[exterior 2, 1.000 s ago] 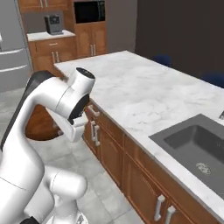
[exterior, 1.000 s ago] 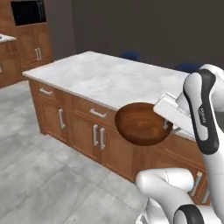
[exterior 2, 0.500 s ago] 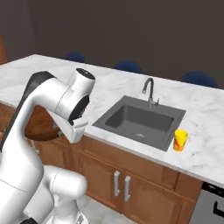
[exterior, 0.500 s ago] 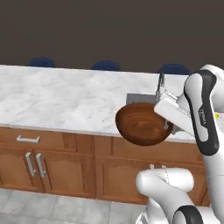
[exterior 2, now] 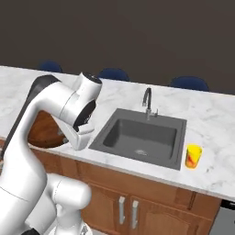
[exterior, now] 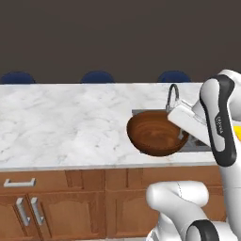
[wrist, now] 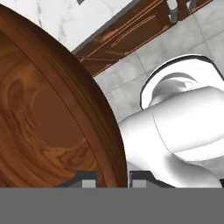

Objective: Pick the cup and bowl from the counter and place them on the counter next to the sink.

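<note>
My gripper is shut on the rim of the dark reddish-brown wooden bowl, with one fingertip on each side of the wall. The bowl hangs tilted in the air over the counter's front edge, just left of the sink, and my gripper holds its right rim. In the right base view the bowl is partly hidden behind my arm. The small yellow cup stands upright on the white marble counter, right of the sink.
A slim grey faucet rises behind the basin. Blue chair backs line the counter's far side. Brown cabinets with metal handles run below the counter. A wide marble stretch lies left of the sink.
The whole scene has swung as the base moved: the sink, faucet and cup now sit ahead of me. The bowl stays held in my gripper in the same pose.
</note>
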